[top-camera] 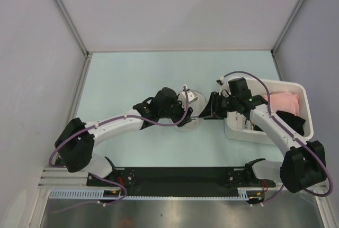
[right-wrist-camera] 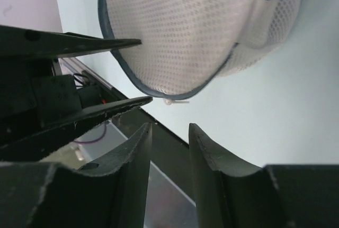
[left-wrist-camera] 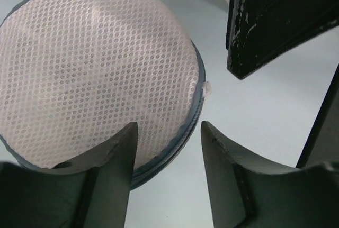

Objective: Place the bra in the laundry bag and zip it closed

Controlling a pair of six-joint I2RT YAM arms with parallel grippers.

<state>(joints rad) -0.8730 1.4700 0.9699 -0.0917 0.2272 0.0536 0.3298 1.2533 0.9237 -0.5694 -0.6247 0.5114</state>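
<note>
Bag (top-camera: 190, 99) lies flat near table (top-camera: 132, 74) centre, btwn the two arms. L fingers (top-camera: 184, 112) reach in from 8 o'clock and partly cover it. They're set fairly wide, one tip on the mesh and the other just off the dark zip rim, not clamped. R fingers (top-camera: 204, 112) come in from 3 o'clock, just beside the bag's edge, w/ a narrow gap and holding nothing. Small white tab (left-wrist-camera: 207, 89) sticks out of the rim. White bin (top-camera: 241, 134) sits at 3 o'clock of the bag, under the R arm, w/ pink garment (top-camera: 285, 101) toward its 12 and black garment (top-camera: 294, 120) toward 5. Bra not visible; mesh looks pale, can't tell contents
</note>
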